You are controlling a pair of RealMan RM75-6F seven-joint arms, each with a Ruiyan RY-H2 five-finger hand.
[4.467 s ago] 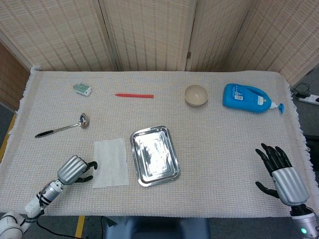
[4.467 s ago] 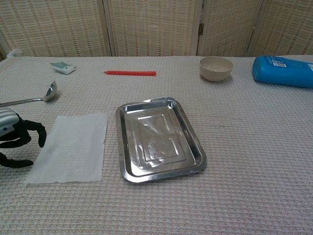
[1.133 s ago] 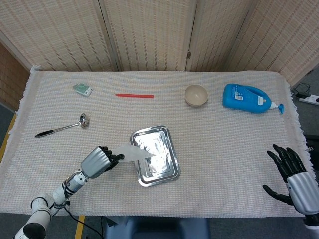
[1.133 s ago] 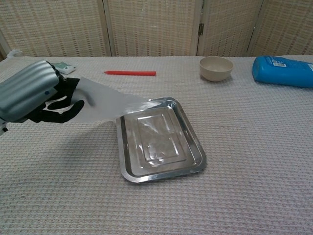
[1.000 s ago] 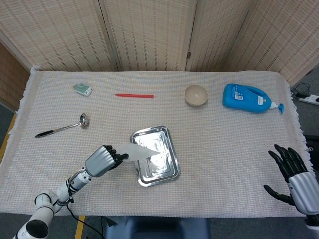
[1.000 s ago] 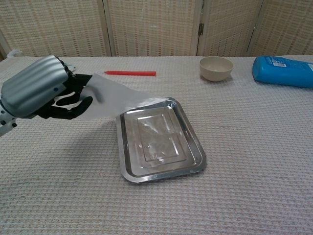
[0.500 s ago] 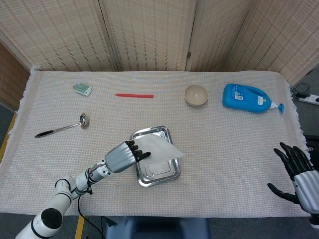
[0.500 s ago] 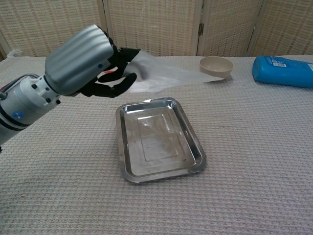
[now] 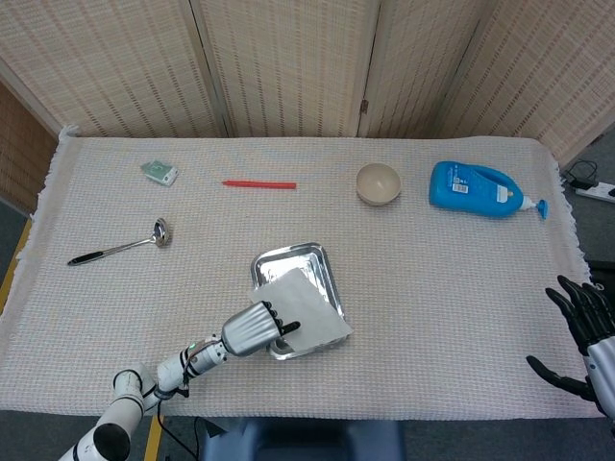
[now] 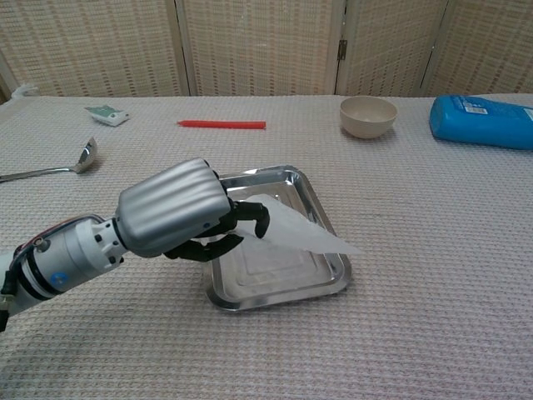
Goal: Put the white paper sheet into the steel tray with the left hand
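While the sheet (image 10: 287, 229) is being pinched at its left edge by the left robot hand (image 10: 179, 212), it is being held over the tray (image 10: 287, 177), its far corner jutting past the tray's right rim. The fingers (image 10: 250, 212) are being curled around the paper. At the bench's (image 9: 432, 279) right edge, the right robot hand (image 9: 586, 331) is being held spread, gripping nothing. Farther back, a bowl (image 9: 378, 182), a blue bottle (image 9: 480, 189), a red candle (image 9: 259, 183) and a ladle (image 9: 120, 247) are lying.
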